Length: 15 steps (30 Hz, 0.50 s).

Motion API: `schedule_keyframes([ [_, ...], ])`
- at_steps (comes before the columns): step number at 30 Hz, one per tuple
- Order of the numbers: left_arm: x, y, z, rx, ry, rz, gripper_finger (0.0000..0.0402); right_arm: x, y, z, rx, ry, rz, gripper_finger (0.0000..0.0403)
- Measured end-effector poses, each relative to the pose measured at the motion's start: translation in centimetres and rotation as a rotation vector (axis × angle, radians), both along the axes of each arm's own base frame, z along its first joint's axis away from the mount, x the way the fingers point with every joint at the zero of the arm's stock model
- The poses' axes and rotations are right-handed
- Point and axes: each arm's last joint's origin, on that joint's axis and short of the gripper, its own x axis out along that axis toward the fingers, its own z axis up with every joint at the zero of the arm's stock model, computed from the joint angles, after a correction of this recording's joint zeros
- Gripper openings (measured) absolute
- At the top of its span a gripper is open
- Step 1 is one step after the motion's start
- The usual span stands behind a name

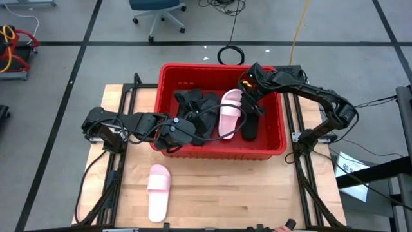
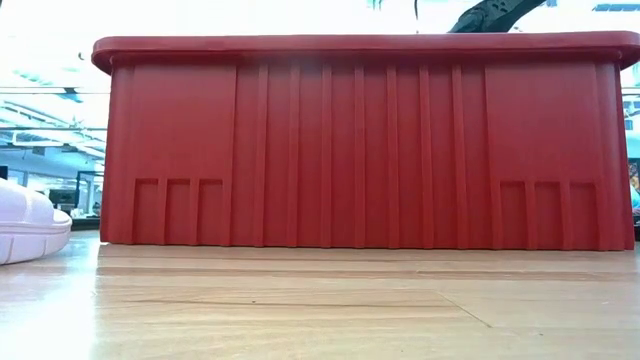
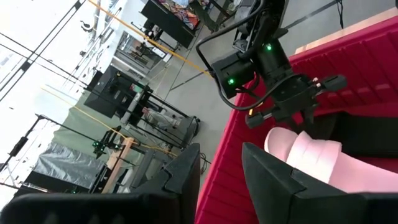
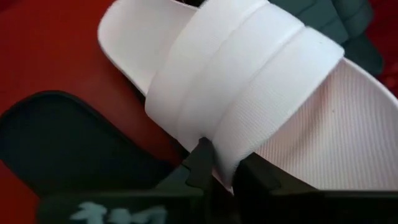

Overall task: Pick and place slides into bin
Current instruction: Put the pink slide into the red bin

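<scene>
The red bin (image 1: 219,153) stands mid-table and fills the low view (image 2: 360,150). Several black slides (image 1: 196,111) lie in it. One pale pink slide (image 1: 229,115) lies among them. My right gripper (image 1: 246,90) is over the bin's far part, shut on this slide's strap. The second pink slide (image 1: 158,192) lies sole down on the table near the front edge, and its edge shows in the low view (image 2: 25,222). My left gripper (image 1: 179,132) is open and empty at the bin's near-left rim. My right gripper pinches the side edge of the pink slide's wide strap (image 4: 221,163) between its two fingers. The fingers come slanting down from the bin's far right. The slide (image 3: 323,160) is inside the bin, its near end between the black slides.
A black slide (image 4: 62,143) lies on the bin floor right beside the held pink one. The bin's walls stand high around my right gripper. Bare wooden table (image 1: 244,193) lies in front of the bin. Black frame rails (image 1: 302,187) run along both table sides.
</scene>
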Motion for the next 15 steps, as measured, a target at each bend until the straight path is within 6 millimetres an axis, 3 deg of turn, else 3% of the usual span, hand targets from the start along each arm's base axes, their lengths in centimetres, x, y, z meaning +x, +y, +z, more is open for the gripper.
schedule_keyframes([
  [15,0.00,0.00,0.00,0.005,0.006,-0.001,0.0129,0.17,-0.04,-0.09,-0.033,0.074,-0.155,0.0108],
])
